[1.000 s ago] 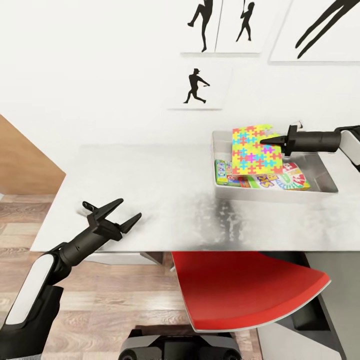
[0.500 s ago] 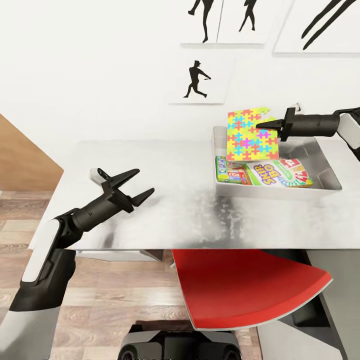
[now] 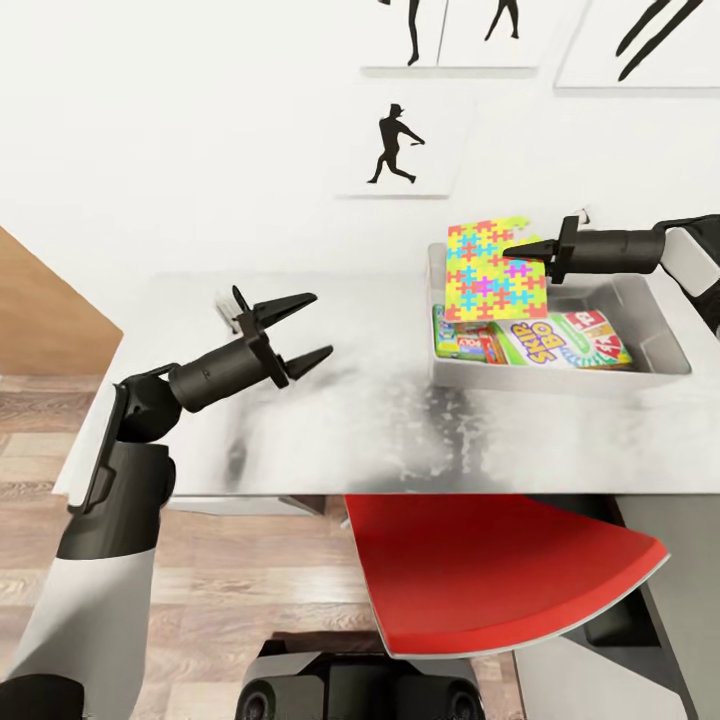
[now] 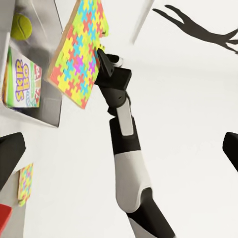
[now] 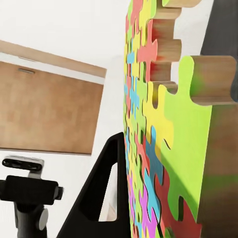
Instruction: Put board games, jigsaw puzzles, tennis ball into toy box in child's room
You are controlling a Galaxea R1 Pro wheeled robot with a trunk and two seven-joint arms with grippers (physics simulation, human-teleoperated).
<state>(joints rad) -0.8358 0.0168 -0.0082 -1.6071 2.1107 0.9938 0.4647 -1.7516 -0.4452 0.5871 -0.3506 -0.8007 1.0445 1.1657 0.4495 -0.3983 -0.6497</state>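
Moved: our left arm has come up and in over the table since a second ago; the puzzle has gone a bit higher above the box.
Left gripper (image 3: pixel 296 331): its two fingers are spread wide apart with nothing between them. It hangs over the table (image 3: pixel 380 420), at 9 o'clock from the box and well apart from it.
Right gripper (image 3: pixel 527 247): its fingers are pinched tight on the puzzle's edge. In the right wrist view we see one dark finger (image 5: pixel 106 198) flat against the puzzle's face.
Puzzle (image 3: pixel 495 271): many colors, held tilted up on edge, over the 9 o'clock end of the box. Its low edge dips near the games. In the left wrist view the puzzle (image 4: pixel 79 54) hangs from the right gripper (image 4: pixel 104 57) above the box.
Box (image 3: pixel 660 330): a gray tray on the table, at 3 o'clock in the head view.
Games (image 3: pixel 545 340): they lie flat inside the box; the top one says SKIP BO.
Ball (image 4: pixel 21 26): yellow-green, inside the box, seen in the left wrist view.
Second puzzle (image 4: pixel 25 181): a small colorful piece seen in the left wrist view, well apart from the box; we cannot tell what it rests on.
Chair (image 3: pixel 490 570): red, tucked under the table's 6 o'clock edge.
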